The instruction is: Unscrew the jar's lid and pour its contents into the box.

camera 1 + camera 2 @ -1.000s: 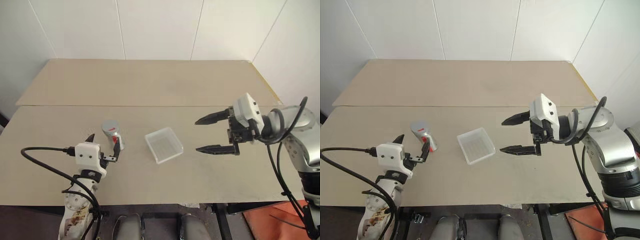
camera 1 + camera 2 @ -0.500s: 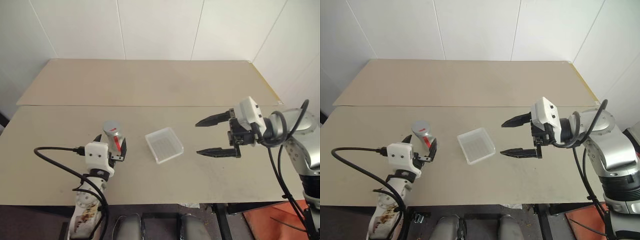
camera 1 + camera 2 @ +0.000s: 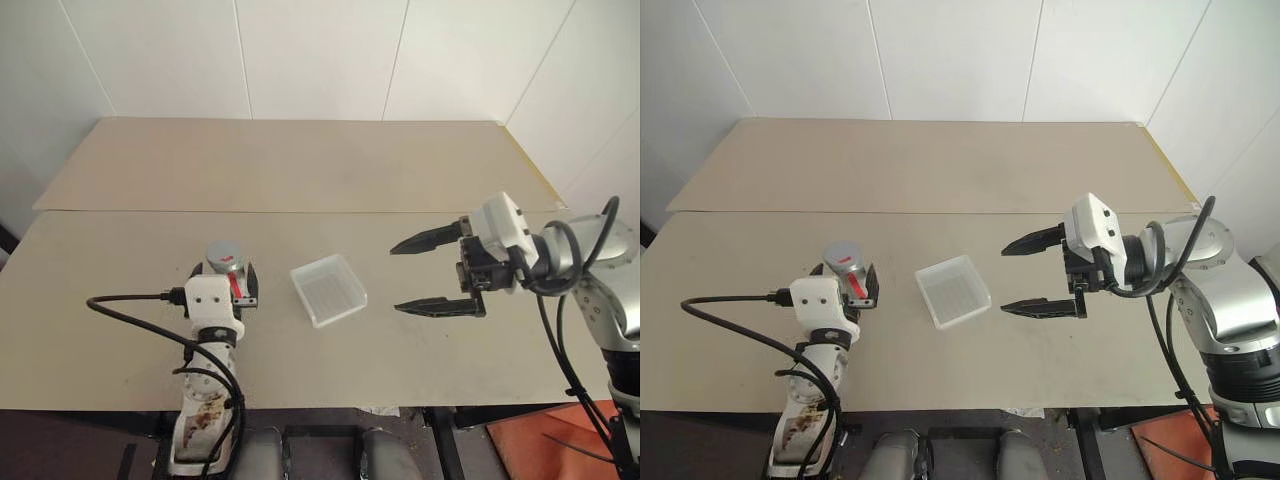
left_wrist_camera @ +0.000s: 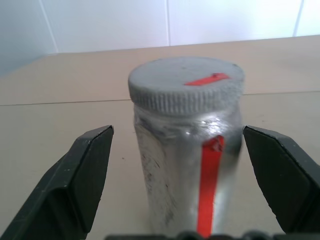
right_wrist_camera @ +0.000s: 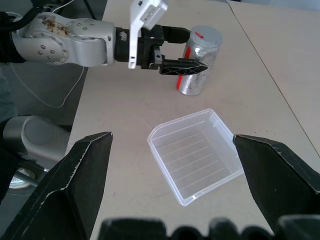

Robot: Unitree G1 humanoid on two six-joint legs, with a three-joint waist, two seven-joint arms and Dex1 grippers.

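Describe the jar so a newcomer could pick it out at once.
On the tan table, look at its left half, left of the clear box. The jar stands upright between the open left gripper's fingers. It alone has a grey lid and red side stripe.

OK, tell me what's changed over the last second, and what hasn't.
The left gripper swung in from the jar's left and moved forward; its open jaws now straddle the jar without closing on it. Nothing was gripped or released. The jar, with the lid on, the box and the open right gripper stayed put.
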